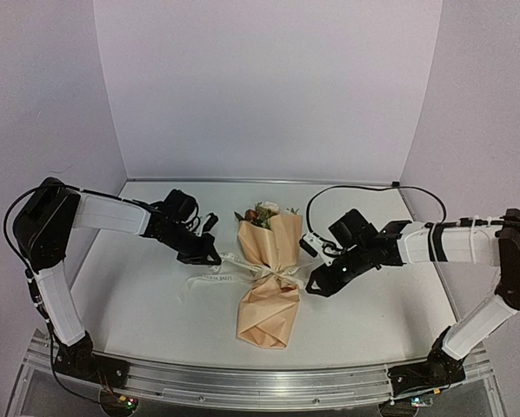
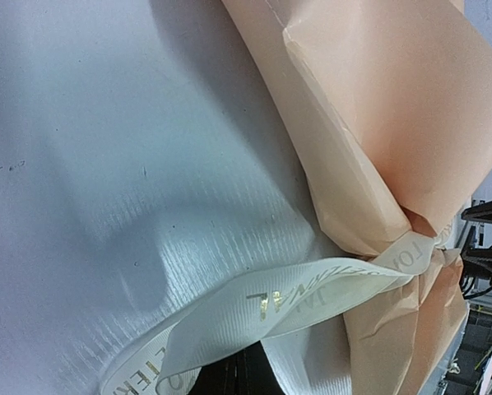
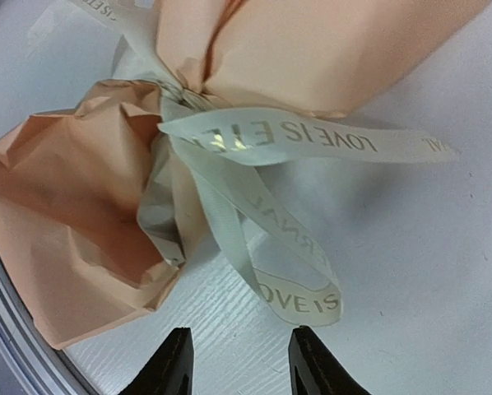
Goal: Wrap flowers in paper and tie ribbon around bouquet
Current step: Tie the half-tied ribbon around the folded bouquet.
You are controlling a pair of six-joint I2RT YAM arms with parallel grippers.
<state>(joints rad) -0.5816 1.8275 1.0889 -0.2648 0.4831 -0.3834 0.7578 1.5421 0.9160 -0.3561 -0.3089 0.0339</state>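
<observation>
ribbon just ahead of right end effector

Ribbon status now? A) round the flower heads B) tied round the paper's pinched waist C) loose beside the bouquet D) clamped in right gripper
B: the ribbon is knotted where the paper pinches in, midway down the bouquet, tails trailing to both sides.

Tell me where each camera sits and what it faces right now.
Top external: above, behind the robot, looking down on the bouquet; both arms show.
Left wrist: low beside the paper, facing the ribbon; left end effector barely shows.
Right wrist: low, opposite side, facing the knot; open right end effector shows.
Shared: both wrist views see the ribbon knot.
</observation>
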